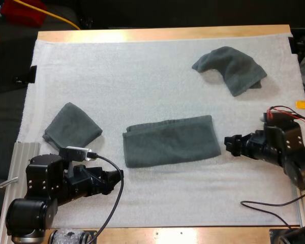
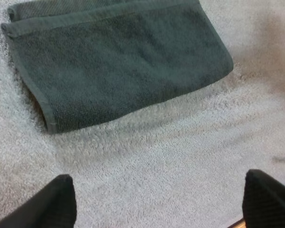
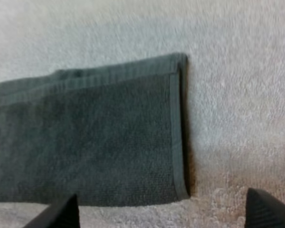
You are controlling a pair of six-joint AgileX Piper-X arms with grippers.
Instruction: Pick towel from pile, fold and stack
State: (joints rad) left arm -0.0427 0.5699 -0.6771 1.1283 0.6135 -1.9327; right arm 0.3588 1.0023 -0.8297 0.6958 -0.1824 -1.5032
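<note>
Now the towel (image 1: 169,141) lies folded once. Left tool (image 1: 118,176) at seven o'clock, right tool (image 1: 227,145) at three, both apart; next, probably grab its ends, refold.

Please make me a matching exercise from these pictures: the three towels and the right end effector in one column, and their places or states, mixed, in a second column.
1. crumpled towel
2. small folded towel
3. long towel
4. right end effector

A. centre of the mat
B. open, beside the long towel's right end
C. near the mat's left edge
D. far right part of the mat

Pairs: 1-D, 2-C, 3-A, 4-B.
</note>
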